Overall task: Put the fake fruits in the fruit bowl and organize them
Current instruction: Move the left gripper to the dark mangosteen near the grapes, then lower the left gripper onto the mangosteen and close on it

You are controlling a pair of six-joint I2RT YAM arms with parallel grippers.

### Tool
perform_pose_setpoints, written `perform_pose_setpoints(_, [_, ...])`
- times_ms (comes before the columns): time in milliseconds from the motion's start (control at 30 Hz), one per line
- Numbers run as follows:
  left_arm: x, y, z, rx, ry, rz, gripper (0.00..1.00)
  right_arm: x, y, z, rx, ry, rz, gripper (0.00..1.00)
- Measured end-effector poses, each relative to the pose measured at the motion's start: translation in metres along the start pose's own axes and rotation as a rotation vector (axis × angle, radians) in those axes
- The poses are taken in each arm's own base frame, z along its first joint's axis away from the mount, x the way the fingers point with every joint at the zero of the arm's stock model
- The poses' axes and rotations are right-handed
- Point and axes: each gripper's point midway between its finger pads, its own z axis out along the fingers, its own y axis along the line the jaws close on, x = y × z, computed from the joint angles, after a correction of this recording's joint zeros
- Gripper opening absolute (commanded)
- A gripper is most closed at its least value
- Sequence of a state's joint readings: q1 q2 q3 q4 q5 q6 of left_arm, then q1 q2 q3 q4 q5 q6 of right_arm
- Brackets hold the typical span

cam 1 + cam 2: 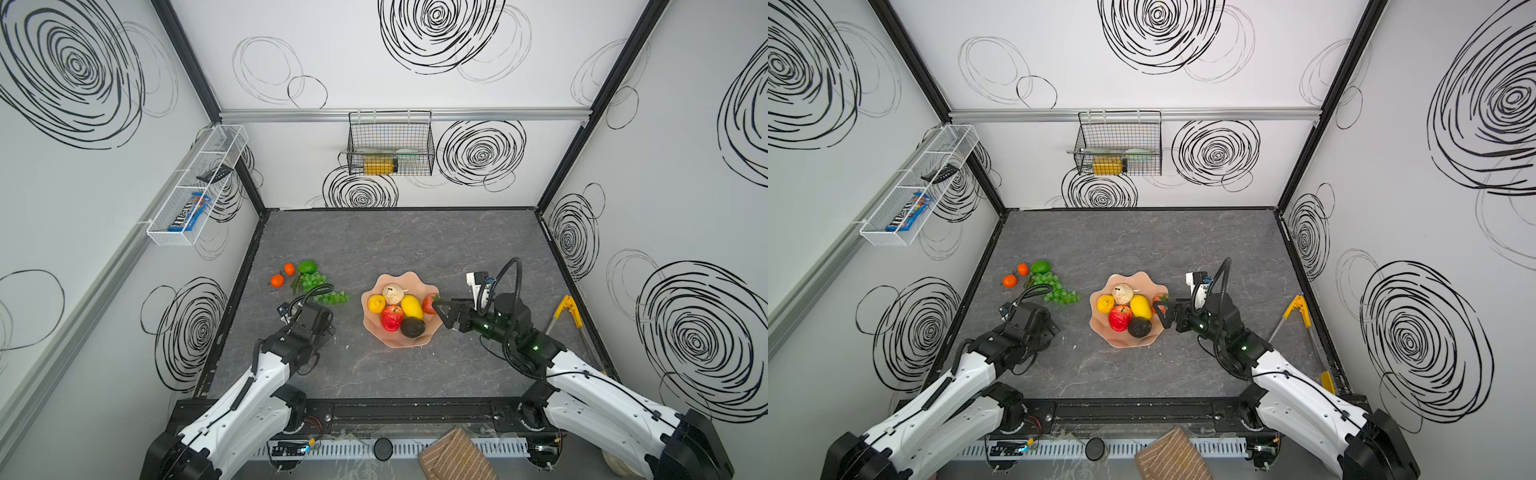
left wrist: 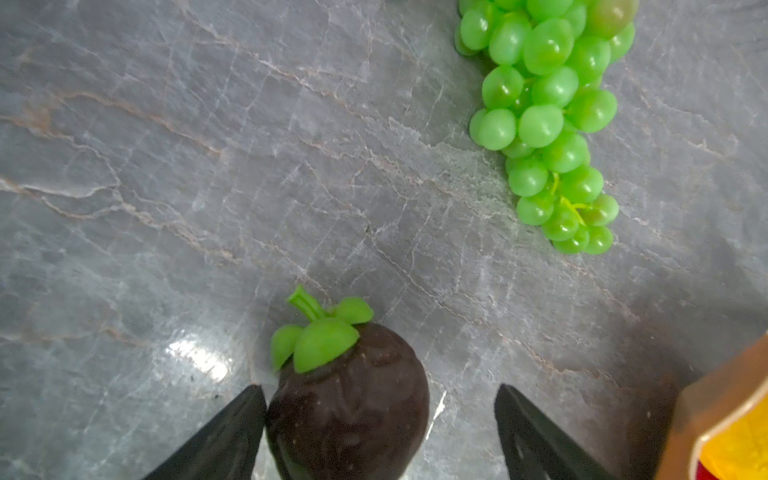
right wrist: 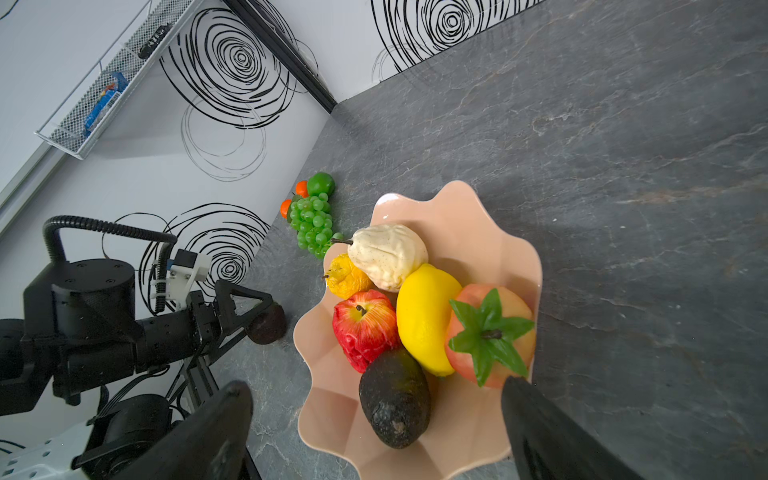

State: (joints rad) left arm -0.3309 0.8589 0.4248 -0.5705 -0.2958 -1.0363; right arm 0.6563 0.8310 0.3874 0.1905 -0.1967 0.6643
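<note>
1. Three white walls (image 1: 374, 62) with black scribbled spirals enclose one grey, marble-veined table (image 1: 415, 249).
2. Two wire racks hang on the walls: a white mesh shelf (image 1: 195, 183) on the left and a black basket (image 1: 390, 145) at the back.
3. Two arms reach in. The left gripper (image 2: 380, 390) is spread wide low over the table. The right gripper (image 1: 441, 315) is also spread wide at the bowl's right edge, holding nothing.
4. One fruit bowl (image 1: 386, 338) sits mid-table: peach-pink, shallow, glossy, with a wavy scalloped rim.
5. One pair of yellow-handled tongs (image 1: 567, 309) lies by the right wall.
6. One green grape bunch (image 1: 313, 280) lies on the table left of the bowl, well apart from it.
7. Six fruits crowd the bowl: a beige pear (image 1: 392, 293), a wrinkled yellow-orange fruit (image 1: 377, 303), a smooth yellow fruit (image 1: 412, 306), a red apple (image 1: 391, 318), a dark avocado-shaped fruit (image 1: 412, 327) and a red fruit with a green calyx (image 3: 490, 332).
8. One dark round fruit with green leaves (image 2: 349, 399) stands on the table between the left fingers, touching one and clear of the other.
9. One lime (image 1: 307, 266) and two oranges (image 1: 277, 280) (image 1: 289, 269) cluster beside the grapes.
</note>
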Motion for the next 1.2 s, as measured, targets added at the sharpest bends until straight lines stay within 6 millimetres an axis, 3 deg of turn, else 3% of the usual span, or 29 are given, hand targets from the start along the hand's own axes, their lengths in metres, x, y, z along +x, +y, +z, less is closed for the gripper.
perform_pose_setpoints(300, [-0.014,-0.015,0.018,0.0,0.014,0.116,0.94,0.0,-0.001,0.0,0.003,0.002,0.001,0.98])
perform_pose_setpoints(400, [-0.021,-0.021,0.013,0.021,-0.003,0.134,0.98,0.0,-0.002,0.001,0.008,0.003,0.003,0.98])
perform_pose_setpoints(600, [-0.02,-0.03,-0.007,0.093,-0.034,0.119,0.97,0.001,-0.004,0.002,0.013,0.006,0.005,0.98])
perform_pose_setpoints(700, [-0.014,-0.027,-0.004,0.085,-0.02,0.112,1.0,0.001,-0.004,0.002,0.013,0.006,0.005,0.98])
perform_pose_setpoints(1033, [0.007,-0.008,0.012,0.021,0.034,0.115,0.83,0.002,-0.005,0.002,0.015,0.009,0.004,0.98])
perform_pose_setpoints(1200, [0.011,-0.005,0.019,0.003,0.049,0.124,0.82,0.003,-0.005,0.002,0.015,0.011,0.0,0.98])
